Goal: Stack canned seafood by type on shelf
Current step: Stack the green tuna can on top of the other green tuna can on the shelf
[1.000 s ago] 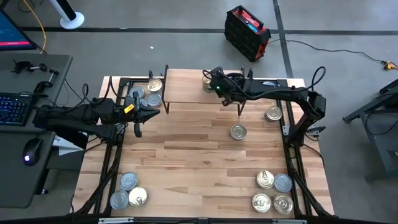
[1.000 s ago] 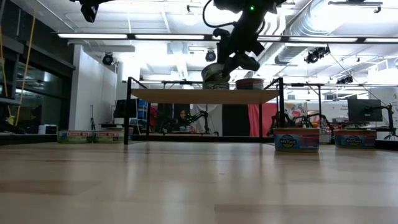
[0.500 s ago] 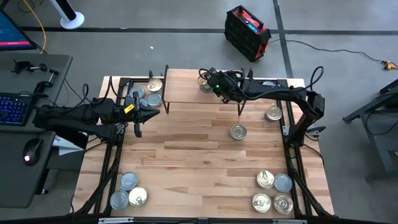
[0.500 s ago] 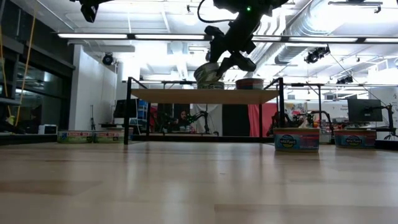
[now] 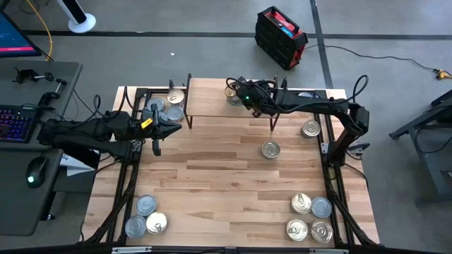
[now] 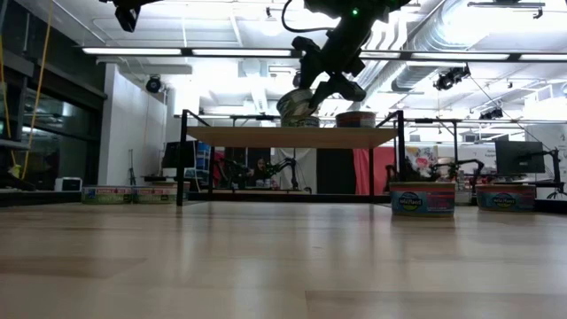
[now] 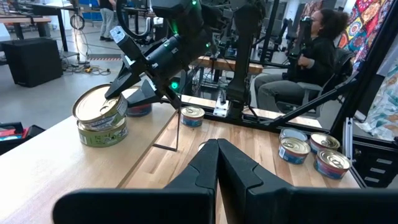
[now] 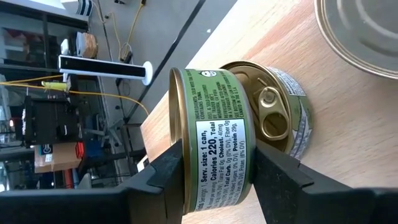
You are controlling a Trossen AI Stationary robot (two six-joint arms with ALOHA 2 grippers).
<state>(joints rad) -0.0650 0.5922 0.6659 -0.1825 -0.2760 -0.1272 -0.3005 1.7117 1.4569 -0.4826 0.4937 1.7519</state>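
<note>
The shelf (image 5: 212,106) stands at the table's far middle. My right gripper (image 5: 235,92) reaches over it from the right and is shut on a green-labelled tin (image 8: 214,162). That tin hangs tilted over a second green tin (image 7: 102,132) with a gold pull-tab lid (image 8: 273,118), which stands on the shelf board. Another tin (image 6: 354,118) stands on the shelf beside them. My left gripper (image 5: 157,132) waits shut, touching nothing, above the table's left side. My right gripper pinches the green tin between its two fingers, one finger (image 7: 121,84) over the lid near its rim and the other under the base. The fingers slant down from the table's right. The tin is tilted, lid (image 7: 96,102) facing left, and its lower rim seems to lie on the tin below.
Loose tins lie about the table: four at the far left (image 5: 167,106), three at the near left (image 5: 146,215), several at the near right (image 5: 311,217), and two right of the shelf (image 5: 270,149) (image 5: 310,128). The table's middle is bare wood (image 5: 212,176).
My right gripper has rolled its wrist and shifted slightly toward the table's left along the shelf. The held tin has tipped from nearly level to tilted. Over the last half second it has kept still.
</note>
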